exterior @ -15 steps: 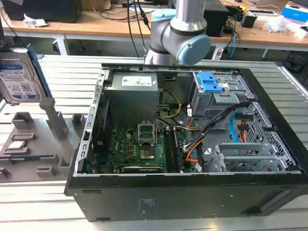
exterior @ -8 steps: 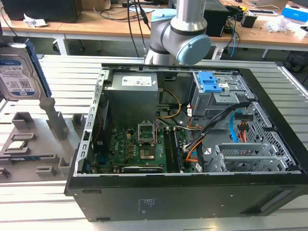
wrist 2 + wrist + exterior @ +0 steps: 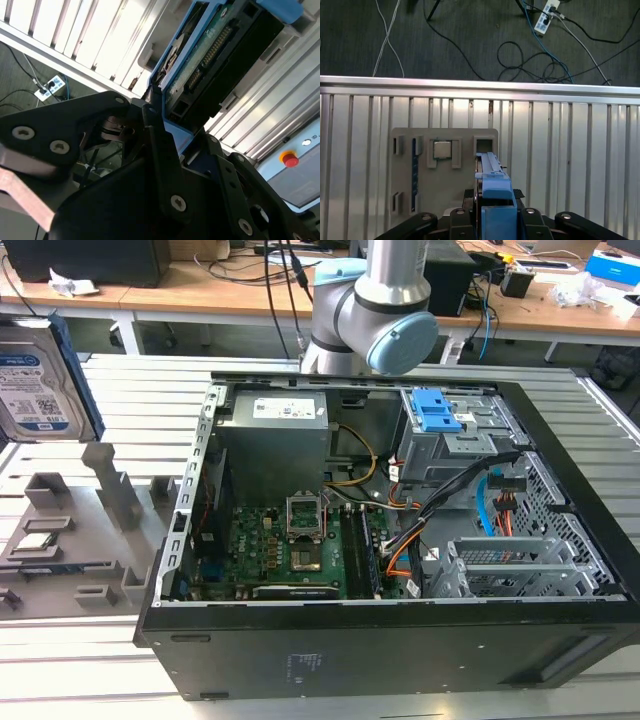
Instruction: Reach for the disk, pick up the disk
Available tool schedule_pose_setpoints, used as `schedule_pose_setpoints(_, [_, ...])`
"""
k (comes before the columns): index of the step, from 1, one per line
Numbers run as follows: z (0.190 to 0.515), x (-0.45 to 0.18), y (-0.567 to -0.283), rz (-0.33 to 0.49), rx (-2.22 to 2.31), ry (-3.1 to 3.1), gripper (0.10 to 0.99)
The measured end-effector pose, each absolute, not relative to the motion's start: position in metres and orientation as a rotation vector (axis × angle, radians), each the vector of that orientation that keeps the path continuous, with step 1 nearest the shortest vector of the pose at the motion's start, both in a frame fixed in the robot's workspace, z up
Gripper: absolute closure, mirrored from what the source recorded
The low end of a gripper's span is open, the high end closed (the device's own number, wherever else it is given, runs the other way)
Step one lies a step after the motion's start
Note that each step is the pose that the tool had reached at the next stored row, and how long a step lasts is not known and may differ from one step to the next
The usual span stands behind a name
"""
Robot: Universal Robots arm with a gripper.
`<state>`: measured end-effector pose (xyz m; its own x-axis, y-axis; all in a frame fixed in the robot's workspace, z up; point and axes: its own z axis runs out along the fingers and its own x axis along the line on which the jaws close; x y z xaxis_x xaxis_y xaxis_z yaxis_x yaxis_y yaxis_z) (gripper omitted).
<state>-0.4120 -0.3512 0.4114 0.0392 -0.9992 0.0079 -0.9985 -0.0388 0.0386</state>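
Note:
The disk (image 3: 35, 380) is a silver-grey hard drive with a blue-and-white label and blue side rails. It stands upright at the exterior view's far left, over the grey holder plate. In the second wrist view its green circuit board side (image 3: 210, 55) faces the camera, and my gripper (image 3: 170, 125) has its black fingers (image 3: 152, 117) against the disk's blue-railed corner. In the first wrist view the disk (image 3: 490, 170) is seen edge-on, running from my gripper (image 3: 492, 212) toward a slot in the plate. The gripper looks shut on the disk.
The open computer case (image 3: 190, 500) takes up the middle of the slatted table, with the grey power-supply box (image 3: 275, 440) and a blue latch piece (image 3: 435, 410) inside. The holder plate (image 3: 405, 175) carries a processor chip (image 3: 441, 149). The arm's elbow (image 3: 375, 310) rises behind the case.

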Motion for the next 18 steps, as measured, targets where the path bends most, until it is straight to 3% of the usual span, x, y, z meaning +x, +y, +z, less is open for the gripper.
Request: schedule_pose_setpoints(18, [0.448,-0.409,-0.351,-0.033,2.240,-2.154,0.718])
